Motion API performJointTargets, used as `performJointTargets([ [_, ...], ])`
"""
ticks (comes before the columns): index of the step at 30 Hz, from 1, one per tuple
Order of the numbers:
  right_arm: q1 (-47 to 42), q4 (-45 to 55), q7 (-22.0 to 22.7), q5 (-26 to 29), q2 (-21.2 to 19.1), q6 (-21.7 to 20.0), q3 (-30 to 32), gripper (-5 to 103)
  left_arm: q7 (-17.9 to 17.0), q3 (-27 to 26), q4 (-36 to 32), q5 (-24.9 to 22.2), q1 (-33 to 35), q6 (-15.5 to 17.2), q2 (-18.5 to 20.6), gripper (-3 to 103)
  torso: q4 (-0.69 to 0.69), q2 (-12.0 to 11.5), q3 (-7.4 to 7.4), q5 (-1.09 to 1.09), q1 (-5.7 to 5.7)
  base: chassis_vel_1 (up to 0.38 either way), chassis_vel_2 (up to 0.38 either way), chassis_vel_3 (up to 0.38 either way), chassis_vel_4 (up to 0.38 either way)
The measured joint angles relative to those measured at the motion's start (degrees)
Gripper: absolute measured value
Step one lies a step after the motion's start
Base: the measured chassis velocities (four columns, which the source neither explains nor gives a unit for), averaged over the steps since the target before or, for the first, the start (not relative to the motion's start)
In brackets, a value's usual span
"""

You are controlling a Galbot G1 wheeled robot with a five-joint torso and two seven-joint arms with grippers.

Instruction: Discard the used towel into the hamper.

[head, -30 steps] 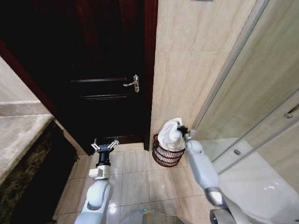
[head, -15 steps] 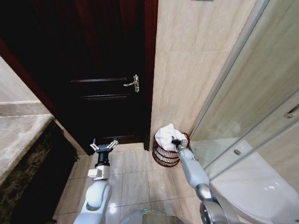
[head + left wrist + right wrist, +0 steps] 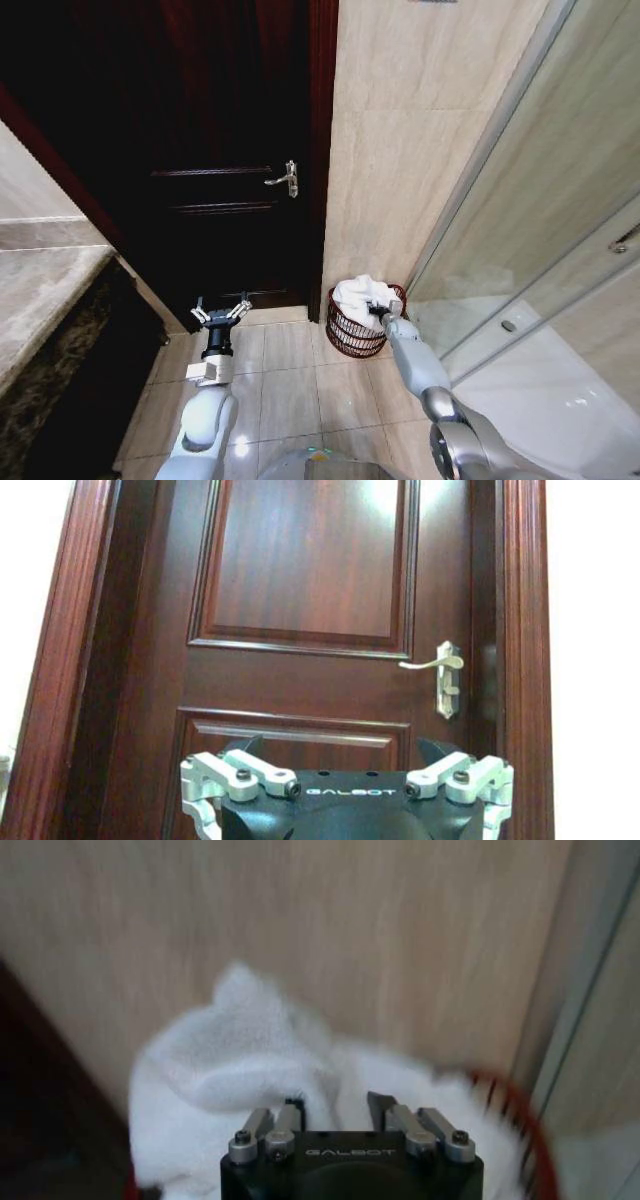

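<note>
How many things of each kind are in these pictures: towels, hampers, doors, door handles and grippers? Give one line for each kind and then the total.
Towels: 1, the white towel piled in the hamper.
Hampers: 1, the hamper by the tiled wall.
Doors: 1, the dark wooden door.
Door handles: 1, the door handle.
Grippers: 2, the left gripper and the right gripper.
Total: 6

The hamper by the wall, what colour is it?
Dark reddish-brown open weave, the hamper shows best in the head view, with the white towel piled in it.

The hamper's [image 3: 358, 335] inside is hidden by the towel [image 3: 362, 296]; its rim [image 3: 510, 1102] is blurred and cut off at the right wrist view's edge.
</note>
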Motion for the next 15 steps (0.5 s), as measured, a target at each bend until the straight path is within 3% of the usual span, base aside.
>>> performJointTargets([
  [2, -0.73, 2.27, 0.36, 0.16, -0.45, -0.32, -0.01, 43, 0.00, 0.00, 0.00, -0.06, -0.07, 0.01, 0.03, 100, -0.01, 0.00, 0.00, 0.00, 0.00, 0.000, 0.000, 0.000, 0.000],
  [4, -4.52, 12.67, 1.07, 0.40, -3.20, -1.39, -0.21, 54, 0.05, 0.18, 0.42, -0.16, -0.56, 0.02, -0.13, 100, -0.02, 0.00, 0.00, 0.00, 0.00, 0.000, 0.000, 0.000, 0.000],
  [5, -4.52, 12.67, 1.07, 0.40, -3.20, -1.39, -0.21, 54, 0.05, 0.18, 0.42, -0.16, -0.56, 0.02, -0.13, 100, -0.02, 0.00, 0.00, 0.00, 0.00, 0.000, 0.000, 0.000, 0.000],
  [9, -10.05, 25.63, 1.72, 2.85, -6.74, -2.92, -0.23, 76, 0.27, 1.02, 1.39, -0.16, -1.28, -0.30, -0.85, 100, -0.03, 0.00, 0.00, -0.01, 0.00, 0.000, 0.000, 0.000, 0.000],
  [15, -9.75, 26.92, 1.44, 3.50, -7.81, -0.99, -0.63, 91, 0.76, 1.09, 1.58, -0.31, -1.58, -0.67, -0.81, 100, -0.03, 0.00, 0.00, 0.00, -0.01, 0.000, 0.000, 0.000, 0.000],
])
